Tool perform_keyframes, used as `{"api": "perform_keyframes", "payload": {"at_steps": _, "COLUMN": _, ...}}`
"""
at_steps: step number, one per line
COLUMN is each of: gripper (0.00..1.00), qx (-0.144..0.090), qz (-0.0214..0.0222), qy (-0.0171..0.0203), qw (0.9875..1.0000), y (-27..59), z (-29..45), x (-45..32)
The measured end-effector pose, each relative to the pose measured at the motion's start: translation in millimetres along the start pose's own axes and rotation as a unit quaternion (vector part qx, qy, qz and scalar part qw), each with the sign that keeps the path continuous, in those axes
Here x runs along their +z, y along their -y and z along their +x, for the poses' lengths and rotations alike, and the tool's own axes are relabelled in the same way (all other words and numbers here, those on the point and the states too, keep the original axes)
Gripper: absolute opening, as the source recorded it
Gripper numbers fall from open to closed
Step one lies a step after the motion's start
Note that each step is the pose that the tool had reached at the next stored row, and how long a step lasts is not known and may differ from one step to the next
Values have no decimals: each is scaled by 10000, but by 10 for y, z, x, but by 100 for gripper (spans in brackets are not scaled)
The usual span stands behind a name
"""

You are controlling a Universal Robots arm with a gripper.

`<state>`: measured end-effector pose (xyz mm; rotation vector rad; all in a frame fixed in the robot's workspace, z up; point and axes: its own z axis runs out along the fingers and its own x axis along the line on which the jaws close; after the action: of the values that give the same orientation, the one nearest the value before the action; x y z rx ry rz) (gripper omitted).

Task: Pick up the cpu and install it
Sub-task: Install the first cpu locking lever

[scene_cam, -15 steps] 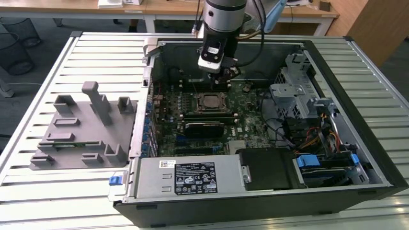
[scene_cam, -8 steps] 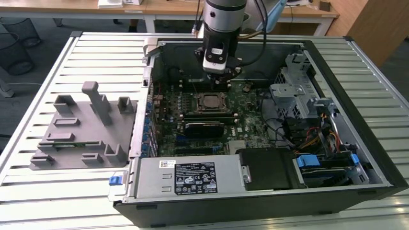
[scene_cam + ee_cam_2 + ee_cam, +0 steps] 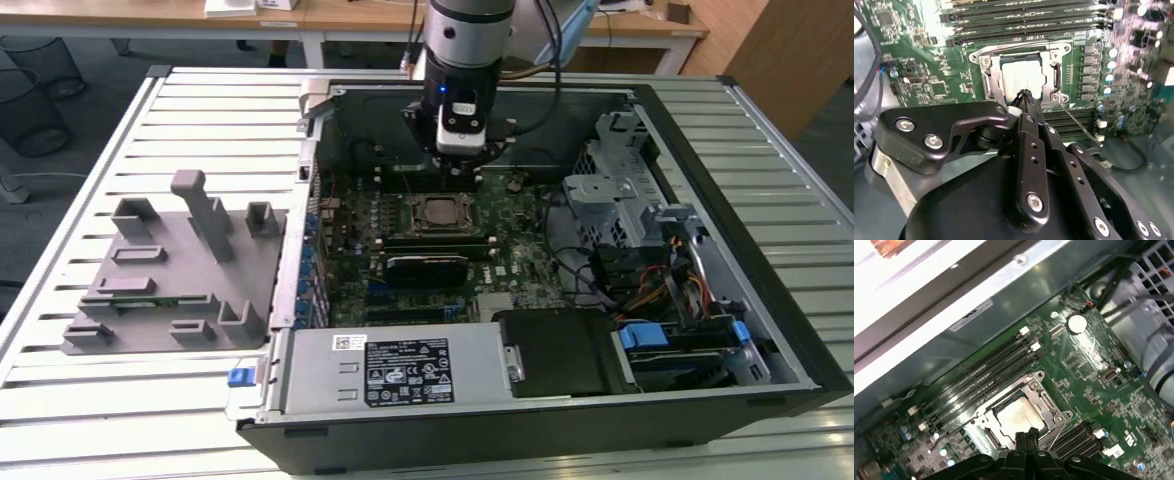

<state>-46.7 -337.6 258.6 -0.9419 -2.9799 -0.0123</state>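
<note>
The cpu (image 3: 1021, 77) is a flat silver-grey square lying in the open socket frame (image 3: 1056, 75) on the green motherboard (image 3: 919, 65); it also shows as the cpu (image 3: 1019, 417) in the first wrist view and the cpu (image 3: 438, 213) in the exterior view. My gripper (image 3: 1026, 97) hangs just above the near edge of the chip, its two black fingers pressed together with nothing between them. In the first wrist view the gripper (image 3: 1025, 436) tips sit over the socket's edge. The exterior view has the gripper (image 3: 461, 165) inside the case, behind the socket.
The open computer case (image 3: 747, 330) walls surround the board. Memory slots (image 3: 989, 370) run beside the socket, and a long black module (image 3: 427, 268) lies in front of it. A grey plastic tray (image 3: 160, 270) with upright blocks stands at the exterior view's left; drive cage and cables (image 3: 627, 250) at its right.
</note>
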Motion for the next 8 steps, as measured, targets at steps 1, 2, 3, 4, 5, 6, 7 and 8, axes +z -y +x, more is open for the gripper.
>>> {"api": "perform_keyframes", "payload": {"at_steps": 1, "gripper": 11, "qx": -91, "qz": 2, "qy": 0, "qw": 10000, "y": 0, "z": 0, "x": 1}}
{"api": "perform_keyframes", "payload": {"at_steps": 2, "gripper": 11, "qx": -180, "qz": 3, "qy": 0, "qw": 9998, "y": 0, "z": 0, "x": 1}}
{"api": "perform_keyframes", "payload": {"at_steps": 3, "gripper": 11, "qx": -279, "qz": 5, "qy": -1, "qw": 9996, "y": 0, "z": 0, "x": 2}}
{"api": "perform_keyframes", "payload": {"at_steps": 4, "gripper": 11, "qx": -368, "qz": 6, "qy": -1, "qw": 9993, "y": 0, "z": 0, "x": 3}}
{"api": "perform_keyframes", "payload": {"at_steps": 5, "gripper": 11, "qx": -458, "qz": 8, "qy": -1, "qw": 9990, "y": 0, "z": 0, "x": 4}}
{"api": "perform_keyframes", "payload": {"at_steps": 6, "gripper": 11, "qx": -548, "qz": 10, "qy": -1, "qw": 9985, "y": 0, "z": 0, "x": 4}}
{"api": "perform_keyframes", "payload": {"at_steps": 7, "gripper": 11, "qx": -637, "qz": 12, "qy": -2, "qw": 9980, "y": 0, "z": 0, "x": 5}}
{"api": "perform_keyframes", "payload": {"at_steps": 8, "gripper": 11, "qx": -728, "qz": 13, "qy": -2, "qw": 9973, "y": 0, "z": 0, "x": 6}}
